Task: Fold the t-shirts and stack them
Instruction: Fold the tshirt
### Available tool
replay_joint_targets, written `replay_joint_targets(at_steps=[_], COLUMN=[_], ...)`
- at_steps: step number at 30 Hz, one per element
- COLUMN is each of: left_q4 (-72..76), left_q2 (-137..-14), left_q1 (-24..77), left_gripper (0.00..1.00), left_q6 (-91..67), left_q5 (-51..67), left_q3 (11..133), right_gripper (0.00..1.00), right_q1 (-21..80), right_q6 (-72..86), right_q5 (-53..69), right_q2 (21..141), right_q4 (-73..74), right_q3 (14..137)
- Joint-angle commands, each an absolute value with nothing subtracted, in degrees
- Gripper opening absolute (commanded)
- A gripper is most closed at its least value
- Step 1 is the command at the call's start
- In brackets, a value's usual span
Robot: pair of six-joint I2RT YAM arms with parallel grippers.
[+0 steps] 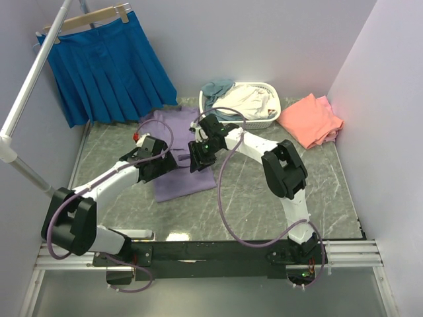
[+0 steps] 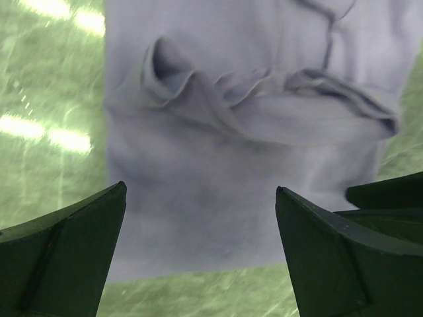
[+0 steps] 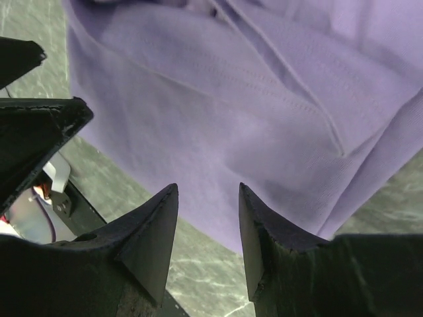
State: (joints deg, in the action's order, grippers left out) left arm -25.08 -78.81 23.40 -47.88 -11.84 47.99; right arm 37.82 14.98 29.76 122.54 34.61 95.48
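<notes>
L gripper [image 2: 200, 188] is spread wide, nothing btwn its fingers, hovering over the lavender tee [image 1: 187, 183] w/ a bunched ridge of cloth across the tee just beyond its tips. R gripper [image 3: 208, 186] is partly parted, a narrow gap, nothing in it. It sits above the tee's edge, w/ bare tabletop [image 1: 324, 191] showing under the tips. Neither gripper touches the cloth. The two grippers are close together, L one on the tee's left side, R one on its right.

Lavender tee lies flat-ish mid tabletop, running from near the far edge toward the centre, sides folded in, w/ seams and overlapping layers visible in the R wrist view.

Coral-pink tees [image 1: 310, 119] are in a loose pile at the far right corner, well apart from both grippers. White lattice basket [image 1: 269, 123] stands at the far edge, just beside the lavender tee's far end, and holds a cream-white tee [image 1: 248, 100] and a grey-blue tee [image 1: 217, 89], both crumpled.

Blue pleated skirt [image 1: 106, 72] hangs on a wooden hanger [image 1: 86, 20] at the far left corner.
</notes>
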Motion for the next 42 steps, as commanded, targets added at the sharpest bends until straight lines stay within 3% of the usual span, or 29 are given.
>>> replay_joint_targets(at_steps=[1, 12, 28, 36, 42], left_q4=[-19.08, -15.47, -10.46, -10.63, -17.83], left_q2=[-81.38, -93.42, -101.51, -97.32, -89.66], left_q1=[23.55, 22.85, 18.81, 18.11, 18.02], left_gripper=[0.99, 0.99, 0.99, 0.99, 1.00], left_q6=[-47.81, -45.35, -41.22, -41.66, -42.71], left_q5=[-12.56, -15.82, -23.29, -32.24, -33.84], left_q3=[49.21, 58.00, 63.19, 63.46, 62.76], right_gripper=[0.49, 0.50, 0.52, 0.56, 0.62], right_q1=[37.18, 36.21, 30.24, 27.78, 26.98], right_q6=[15.12, 14.33, 17.40, 16.53, 13.36], right_q5=[30.94, 28.56, 28.47, 23.04, 20.13], right_q2=[123.65, 130.69, 138.08, 127.11, 119.98], right_q4=[31.73, 34.63, 29.28, 22.94, 28.03], right_q3=[97.73, 107.48, 117.07, 108.21, 98.98])
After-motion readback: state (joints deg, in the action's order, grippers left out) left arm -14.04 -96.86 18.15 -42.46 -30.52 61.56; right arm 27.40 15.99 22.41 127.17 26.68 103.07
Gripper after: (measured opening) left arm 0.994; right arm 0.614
